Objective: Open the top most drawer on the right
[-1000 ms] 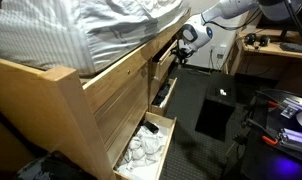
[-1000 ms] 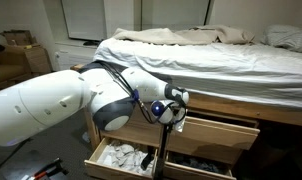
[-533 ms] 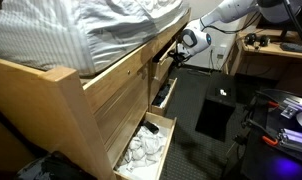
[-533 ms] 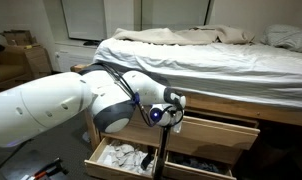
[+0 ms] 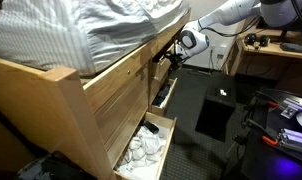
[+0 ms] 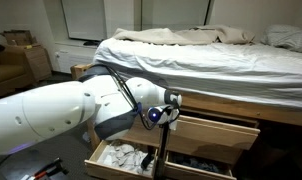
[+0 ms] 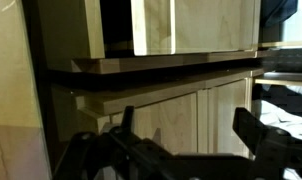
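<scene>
The top drawer on the right is a pale wooden front under the bed, standing slightly out from the frame. In an exterior view it shows edge-on beside the gripper. My gripper hovers at that drawer's left end, close to the wood, and is also seen at the bed's side. In the wrist view the gripper is open. Its dark fingers stand wide apart with only wooden drawer fronts behind them and nothing held.
A lower drawer is pulled out and full of white cloth, seen also near the floor. Another lower drawer is open beside it. A rumpled mattress overhangs the drawers. A desk and black mat lie nearby.
The gripper has shifted a little lower and closer along the drawer fronts. Its fingers stay apart, and the drawers have not moved.
</scene>
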Controlling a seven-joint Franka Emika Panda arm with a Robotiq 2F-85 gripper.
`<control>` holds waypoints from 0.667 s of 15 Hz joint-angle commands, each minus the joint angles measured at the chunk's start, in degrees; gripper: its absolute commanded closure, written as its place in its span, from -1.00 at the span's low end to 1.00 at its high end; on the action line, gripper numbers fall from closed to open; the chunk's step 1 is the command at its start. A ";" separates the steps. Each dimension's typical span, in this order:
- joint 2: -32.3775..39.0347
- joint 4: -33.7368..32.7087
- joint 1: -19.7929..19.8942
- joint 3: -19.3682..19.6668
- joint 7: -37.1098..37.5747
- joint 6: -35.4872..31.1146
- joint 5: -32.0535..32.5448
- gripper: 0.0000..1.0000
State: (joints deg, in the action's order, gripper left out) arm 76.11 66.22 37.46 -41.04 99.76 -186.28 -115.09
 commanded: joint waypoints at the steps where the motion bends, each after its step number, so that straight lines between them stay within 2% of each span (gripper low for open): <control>1: 1.26 0.02 1.02 -2.29 0.87 -0.06 2.47 -1.00; 4: 2.65 0.01 2.05 -3.91 0.98 -0.06 3.68 -1.00; 10: 3.74 -7.77 -0.98 -2.23 1.91 -0.05 4.30 -1.00</control>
State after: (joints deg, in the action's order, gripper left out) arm 78.85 63.54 38.99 -44.56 101.26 -186.13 -111.42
